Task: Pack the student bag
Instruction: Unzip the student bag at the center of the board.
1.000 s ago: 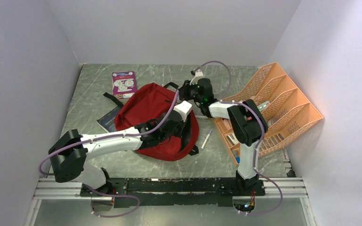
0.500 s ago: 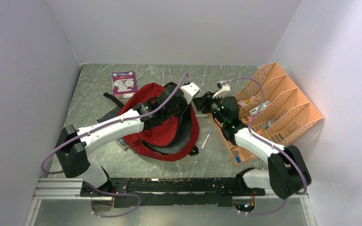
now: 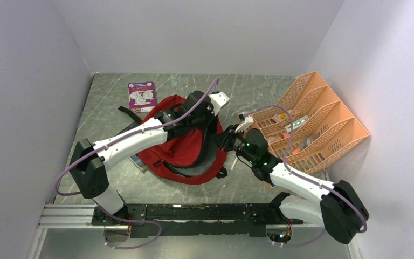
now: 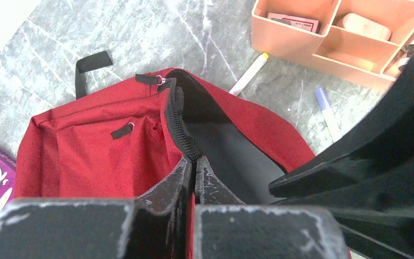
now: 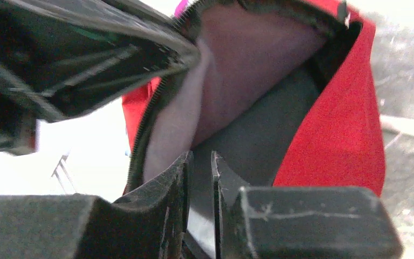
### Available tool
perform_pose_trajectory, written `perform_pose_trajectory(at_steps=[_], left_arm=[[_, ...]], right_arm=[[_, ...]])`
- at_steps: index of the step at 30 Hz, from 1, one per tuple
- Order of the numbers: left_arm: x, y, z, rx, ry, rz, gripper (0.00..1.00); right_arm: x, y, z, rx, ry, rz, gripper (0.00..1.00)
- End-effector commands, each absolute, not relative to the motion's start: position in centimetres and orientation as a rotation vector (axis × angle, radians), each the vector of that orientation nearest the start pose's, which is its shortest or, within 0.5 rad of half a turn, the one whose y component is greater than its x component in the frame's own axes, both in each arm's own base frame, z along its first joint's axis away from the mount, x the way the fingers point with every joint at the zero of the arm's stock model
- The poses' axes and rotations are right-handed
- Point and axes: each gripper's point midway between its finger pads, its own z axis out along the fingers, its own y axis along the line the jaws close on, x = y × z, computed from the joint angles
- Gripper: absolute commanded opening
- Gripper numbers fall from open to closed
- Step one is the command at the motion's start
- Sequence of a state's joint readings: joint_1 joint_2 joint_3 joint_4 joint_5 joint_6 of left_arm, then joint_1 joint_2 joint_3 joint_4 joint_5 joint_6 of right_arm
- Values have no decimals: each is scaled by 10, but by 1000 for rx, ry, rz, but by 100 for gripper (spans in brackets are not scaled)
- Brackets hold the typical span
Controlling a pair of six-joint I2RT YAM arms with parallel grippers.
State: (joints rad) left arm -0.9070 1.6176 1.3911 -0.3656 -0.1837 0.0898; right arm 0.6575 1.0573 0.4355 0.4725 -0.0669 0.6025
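Plain white walls [image 3: 194, 32] fill the top and both sides. A grey marbled table [image 3: 102, 102] lies centre, evenly lit.

The student bag [image 3: 186, 154] gapes on its right side, its zipper lip pinched up by the left gripper [image 4: 194, 167]. The right gripper's fingertips sit in that mouth, at its right edge. Between bag and orange desk organiser [image 3: 350, 127] runs a narrow strip, with a blue pen [image 4: 326, 108] and a white marker [image 4: 250, 73] lying in it. Behind the bag the table [image 3: 259, 89] is bare, save a purple book [image 3: 142, 95].
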Motion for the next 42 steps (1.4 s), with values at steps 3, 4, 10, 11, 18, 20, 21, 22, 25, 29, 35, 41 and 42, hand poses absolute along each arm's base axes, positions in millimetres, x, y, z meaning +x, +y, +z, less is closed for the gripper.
perform_pose_trajectory(at_steps=[3,4,10,11,18,20,21,22,25,29,35,41,42], left_arm=[[311,-354,233,946,1905,-349,5],[310,-354,234,948,1905,-355,5],[293,-356,239,940,1887,-469,33],[289,-356,243,920,1869,-500,42],[257,-318,264,770,1808,-604,77],[250,-305,256,757,1829,-585,78],[246,-299,250,754,1844,-579,78],[242,-294,238,754,1867,-576,78],[227,-294,221,758,1900,-644,88],[215,-300,206,732,1924,-693,92],[214,-302,201,700,1910,-605,94],[229,-284,180,608,1971,-389,91],[234,-278,176,582,1981,-339,90]], right_arm=[[271,252,139,100,1930,957,18],[271,255,138,109,1930,972,16],[260,291,160,64,1847,1237,15],[258,295,166,66,1820,1288,14],[258,310,173,34,1799,1370,14],[260,311,173,36,1800,1367,14],[261,311,173,39,1802,1364,14],[261,311,173,44,1807,1361,14],[263,312,174,54,1811,1364,15],[266,317,182,70,1801,1398,19],[272,329,190,32,1813,1410,18],[272,331,193,46,1800,1438,16],[272,331,193,47,1801,1439,16]])
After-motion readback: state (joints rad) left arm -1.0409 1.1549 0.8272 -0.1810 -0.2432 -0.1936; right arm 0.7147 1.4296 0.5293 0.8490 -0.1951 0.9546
